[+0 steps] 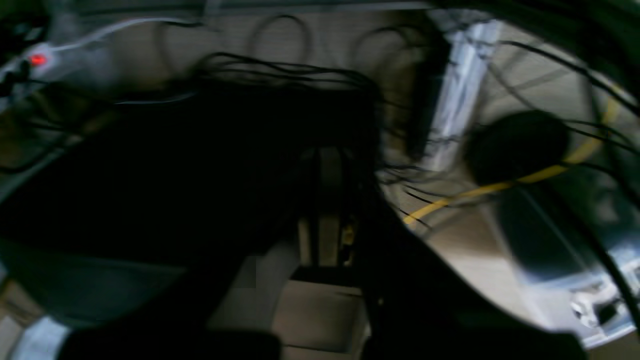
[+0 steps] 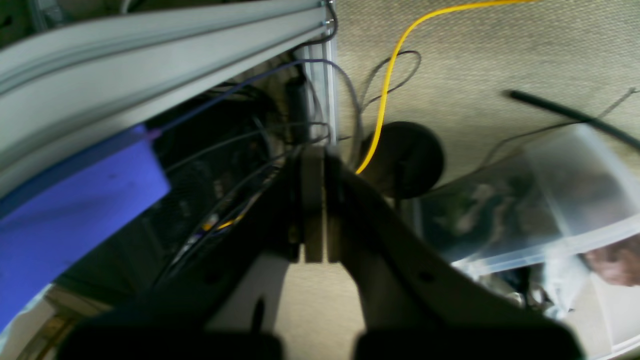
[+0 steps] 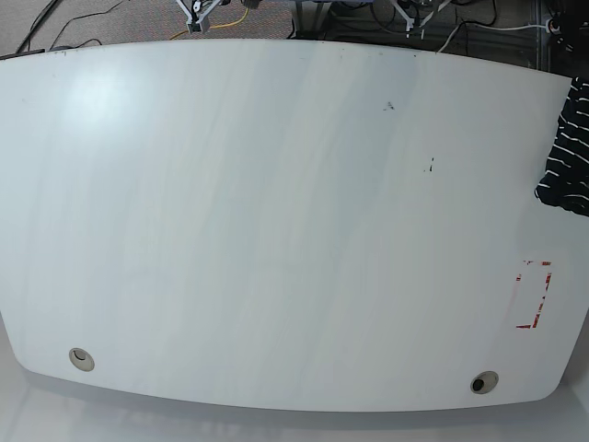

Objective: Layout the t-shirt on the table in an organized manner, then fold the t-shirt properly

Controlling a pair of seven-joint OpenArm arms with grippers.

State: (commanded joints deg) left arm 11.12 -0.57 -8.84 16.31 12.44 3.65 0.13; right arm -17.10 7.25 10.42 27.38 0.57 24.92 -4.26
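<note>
The t-shirt (image 3: 565, 147), black with thin white stripes, lies bunched at the far right edge of the table (image 3: 276, 230) and is cut off by the frame. Parts of both arms appear at the top edge of the base view. In the left wrist view my left gripper (image 1: 325, 200) hangs over the floor, its fingers pressed together with nothing between them; the picture is dark and blurred. The right wrist view shows my right gripper (image 2: 315, 205) also shut and empty, above carpet and cables. Neither wrist view takes in the t-shirt or the tabletop.
A red rectangular marking (image 3: 536, 295) sits near the table's right front, and two round holes (image 3: 81, 358) (image 3: 484, 382) lie along the front edge. Below the grippers are a yellow cable (image 2: 385, 85), aluminium frame rails (image 2: 150, 60), a clear plastic bin (image 2: 550, 200) and a tangle of black cables (image 1: 280, 70).
</note>
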